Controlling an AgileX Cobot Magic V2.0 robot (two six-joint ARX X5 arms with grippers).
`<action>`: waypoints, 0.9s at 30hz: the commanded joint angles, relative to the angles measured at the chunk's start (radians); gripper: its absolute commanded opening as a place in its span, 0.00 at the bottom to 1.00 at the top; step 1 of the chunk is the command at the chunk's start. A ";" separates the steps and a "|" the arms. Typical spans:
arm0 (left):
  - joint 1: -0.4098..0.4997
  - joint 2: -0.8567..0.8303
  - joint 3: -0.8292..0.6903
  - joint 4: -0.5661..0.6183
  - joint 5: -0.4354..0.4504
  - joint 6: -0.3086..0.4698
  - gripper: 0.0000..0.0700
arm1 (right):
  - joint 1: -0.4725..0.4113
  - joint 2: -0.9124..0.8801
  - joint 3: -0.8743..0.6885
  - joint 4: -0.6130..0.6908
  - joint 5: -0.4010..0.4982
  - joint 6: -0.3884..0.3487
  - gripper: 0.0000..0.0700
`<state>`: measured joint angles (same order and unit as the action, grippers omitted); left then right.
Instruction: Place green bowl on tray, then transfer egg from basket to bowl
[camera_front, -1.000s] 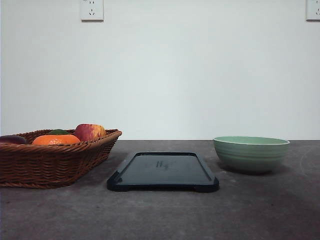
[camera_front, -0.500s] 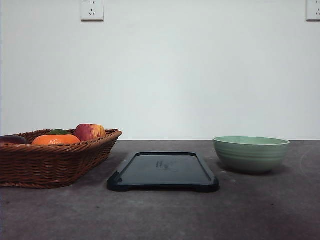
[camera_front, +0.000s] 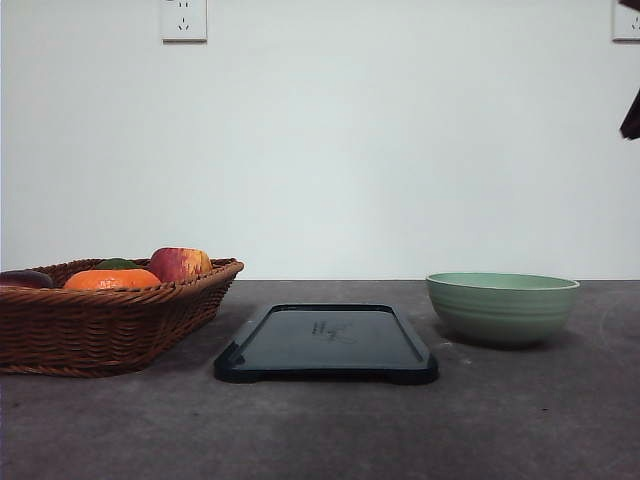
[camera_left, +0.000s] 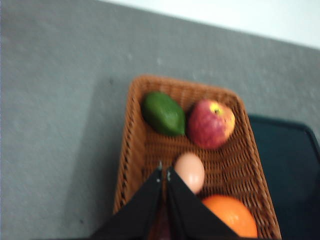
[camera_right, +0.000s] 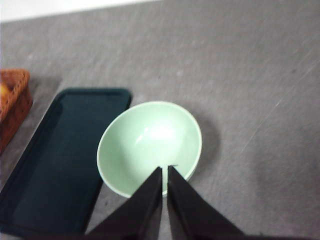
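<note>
Below the left pincer (camera_left: 163, 175), whose tips are pressed together on nothing, the basket (camera_left: 135, 150) is seen: brown woven wicker with a braided rim. In it lie a smooth pale egg (camera_left: 190, 171) just beside the tips, a glossy orange (camera_left: 230, 215) touching the egg, and beyond them a red apple (camera_left: 211, 124) and a dark green avocado (camera_left: 163, 114). The egg is hard, rounded and smooth; a slip could be expected if the fingers were shut off-centre, and it could be nudged against the orange.

Between the two pincers, the flat dark tray (camera_right: 60, 155) with its low rim lies bare on the grey counter (camera_right: 250, 75).

The right pincer (camera_right: 164, 172), likewise closed and empty, hangs over the near rim of the green bowl (camera_right: 150, 145), a glazed, ridged ceramic round standing just beside the tray, not on it. A rim grip on such slick, heavy ware could tilt or slide.
</note>
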<state>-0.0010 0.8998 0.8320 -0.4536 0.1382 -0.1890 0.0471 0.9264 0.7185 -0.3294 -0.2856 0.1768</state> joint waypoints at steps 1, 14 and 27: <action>-0.001 0.033 0.037 -0.015 0.028 0.021 0.00 | 0.004 0.039 0.031 -0.019 -0.004 -0.026 0.01; -0.007 0.191 0.140 -0.194 0.168 0.039 0.00 | 0.006 0.209 0.150 -0.183 -0.029 -0.031 0.01; -0.007 0.217 0.150 -0.205 0.178 0.069 0.47 | 0.009 0.217 0.160 -0.228 -0.039 -0.060 0.47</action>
<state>-0.0071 1.1114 0.9561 -0.6654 0.3125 -0.1389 0.0522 1.1328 0.8577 -0.5623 -0.3218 0.1313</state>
